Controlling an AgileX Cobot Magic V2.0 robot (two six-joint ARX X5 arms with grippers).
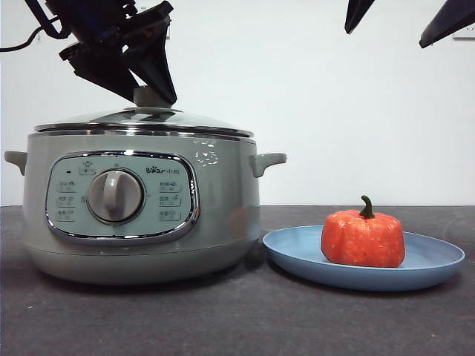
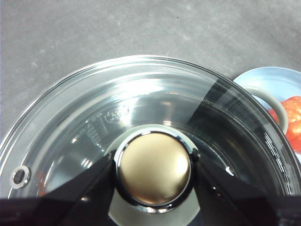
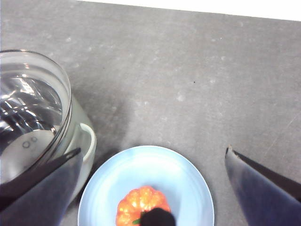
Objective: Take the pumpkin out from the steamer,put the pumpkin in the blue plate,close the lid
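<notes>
Glass lid point(image 2: 141, 117) (knob point(image 2: 154, 169)) between left end effector point(image 2: 154, 172) jaws

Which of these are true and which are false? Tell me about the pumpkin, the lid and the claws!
1. The pumpkin sits on the blue plate. True.
2. The lid lies on the table. False: it rests on the steamer.
3. The left claw has its jaws on either side of the lid's knob. True.
4. The right claw is squeezing the pumpkin. False: its jaws are wide open above the plate.
5. The plate is red. False: it is light blue.
</notes>
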